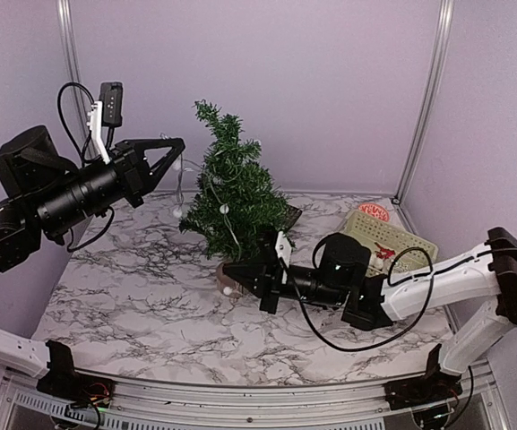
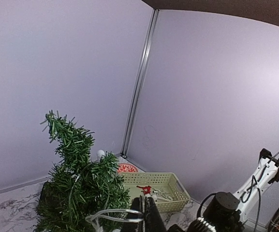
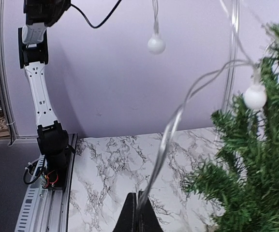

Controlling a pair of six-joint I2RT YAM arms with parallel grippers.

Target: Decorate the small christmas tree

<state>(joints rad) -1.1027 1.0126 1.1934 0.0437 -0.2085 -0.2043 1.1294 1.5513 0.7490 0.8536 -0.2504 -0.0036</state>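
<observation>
Left pincer raised, clamped tight on clear light string. Small christmas tree stood upright mid-worktop, rear of centre; long axis vertical, tip bent slightly left. Right pincer raised in front of tree, closed on string wire. Basket far right.

The white, dark-veined marbled surface carries the small christmas tree standing mid-back, a pale slotted basket at right rear, and a red disc just behind it.
</observation>
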